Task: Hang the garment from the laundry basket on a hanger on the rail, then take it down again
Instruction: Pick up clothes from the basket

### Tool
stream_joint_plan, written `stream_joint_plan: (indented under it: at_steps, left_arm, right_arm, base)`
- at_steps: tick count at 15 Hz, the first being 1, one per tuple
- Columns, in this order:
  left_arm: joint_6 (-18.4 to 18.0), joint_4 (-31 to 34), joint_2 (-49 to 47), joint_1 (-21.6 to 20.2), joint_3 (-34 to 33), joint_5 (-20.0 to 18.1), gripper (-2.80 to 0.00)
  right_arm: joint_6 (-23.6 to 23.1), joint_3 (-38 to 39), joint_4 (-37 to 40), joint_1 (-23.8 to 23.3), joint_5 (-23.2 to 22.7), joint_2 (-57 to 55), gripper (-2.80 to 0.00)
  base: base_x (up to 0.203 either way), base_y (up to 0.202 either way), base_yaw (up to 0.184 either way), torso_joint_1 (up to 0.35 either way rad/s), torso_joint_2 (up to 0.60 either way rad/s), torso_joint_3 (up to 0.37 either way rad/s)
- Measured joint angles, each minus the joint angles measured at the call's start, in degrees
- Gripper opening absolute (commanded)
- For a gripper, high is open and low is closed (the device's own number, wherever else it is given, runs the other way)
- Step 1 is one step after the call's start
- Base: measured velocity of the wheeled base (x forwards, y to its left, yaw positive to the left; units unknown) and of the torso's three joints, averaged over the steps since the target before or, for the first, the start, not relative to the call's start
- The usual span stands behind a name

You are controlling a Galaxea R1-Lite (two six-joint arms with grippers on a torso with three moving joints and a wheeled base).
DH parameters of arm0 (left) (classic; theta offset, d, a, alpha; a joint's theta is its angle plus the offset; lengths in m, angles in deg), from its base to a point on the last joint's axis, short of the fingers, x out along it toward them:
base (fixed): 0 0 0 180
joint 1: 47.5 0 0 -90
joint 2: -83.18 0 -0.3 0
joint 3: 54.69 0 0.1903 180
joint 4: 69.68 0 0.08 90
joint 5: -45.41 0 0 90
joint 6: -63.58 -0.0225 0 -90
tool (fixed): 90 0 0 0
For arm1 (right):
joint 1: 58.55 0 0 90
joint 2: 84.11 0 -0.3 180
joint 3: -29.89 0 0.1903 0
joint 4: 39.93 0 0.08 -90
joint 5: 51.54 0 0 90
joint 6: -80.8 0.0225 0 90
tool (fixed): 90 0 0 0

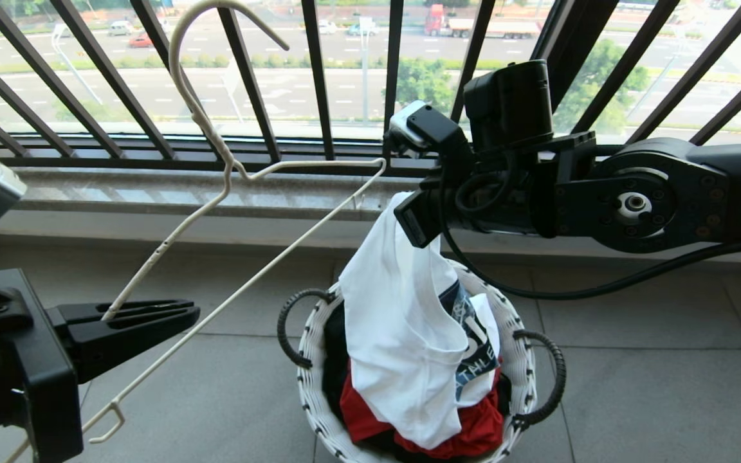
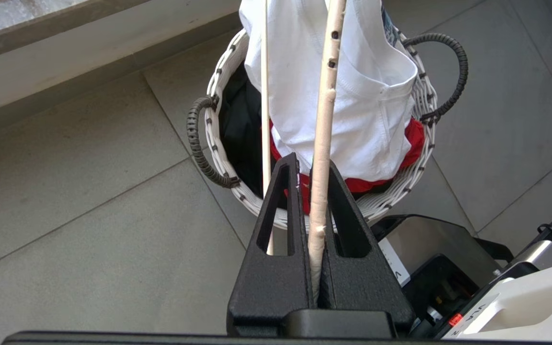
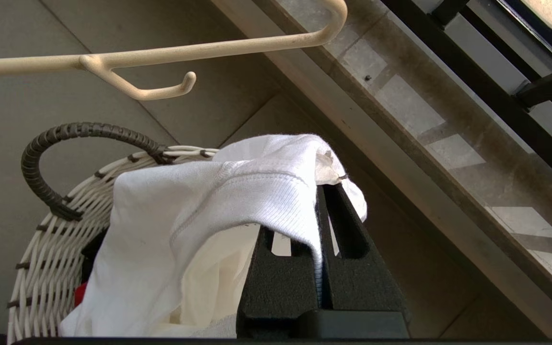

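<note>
Left gripper (image 1: 181,316) sat nearest the camera, low on the robot's left, fingers clamped shut on the hanger (image 1: 242,170). In the left wrist view the cream shoulder wire ran straight down the slot between the two black fingers (image 2: 285,201), pinched along the inner faces; the thinner bottom bar passed just beside them, outside the grip. Left arm reached forward roughly level, fingers pointing toward the basket. Hanger stood tilted, hook up against the black balcony railing (image 1: 319,77), lower notch hook hanging below the gripper.

Next out: laundry basket (image 1: 316,360) on the tiled floor (image 1: 653,373), centre of view. Red cloth (image 1: 480,427) and black shirt (image 1: 335,360) lay inside it.

Right gripper (image 1: 412,222) was above the basket's far rim, fingers closed tight on the garment (image 1: 396,321). Right wrist view showed the ribbed neckline folded over the fingertips (image 3: 348,225) and nipped in the seam between them. Shirt hung straight down from that pinch, lower hem resting in the basket on the red cloth, logo print partly showing on the side. Right arm came in from the robot's right, forearm near horizontal, wrist angled down.

Hanger's far corner was just beside the right gripper, not touching the garment.
</note>
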Motion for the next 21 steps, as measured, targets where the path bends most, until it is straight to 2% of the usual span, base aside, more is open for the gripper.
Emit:
stream_joint_plan:
  at_steps: [5, 10, 17, 21]
  left_arm:
    - [-1.02, 2.99, 2.12, 0.05, 0.85, -0.24, -2.8]
    - [-2.38, 3.18, 4.05, 0.32, 1.34, -0.3, -2.8]
    - [-3.17, 3.24, 5.6, 0.33, 1.68, -0.3, -2.8]
    - [-3.62, 3.2, 5.84, 0.32, 1.56, -0.2, -2.8]
  right_arm:
    - [-0.17, 0.68, -3.0, 1.54, 1.07, 2.45, -2.8]
    - [-0.34, 0.68, -4.03, 2.41, 1.45, 6.16, -2.8]
    - [-0.63, -1.8, -4.6, 4.92, 4.5, 9.07, -2.8]
    - [-0.26, 3.53, -4.55, 5.0, 4.67, 9.5, -2.8]
  base:
    - [0.0, 0.0, 0.0, 0.0, 0.0, 0.0]
    - [0.0, 0.0, 0.0, 0.0, 0.0, 0.0]
    - [0.0, 0.0, 0.0, 0.0, 0.0, 0.0]
    - [0.0, 0.0, 0.0, 0.0, 0.0, 0.0]
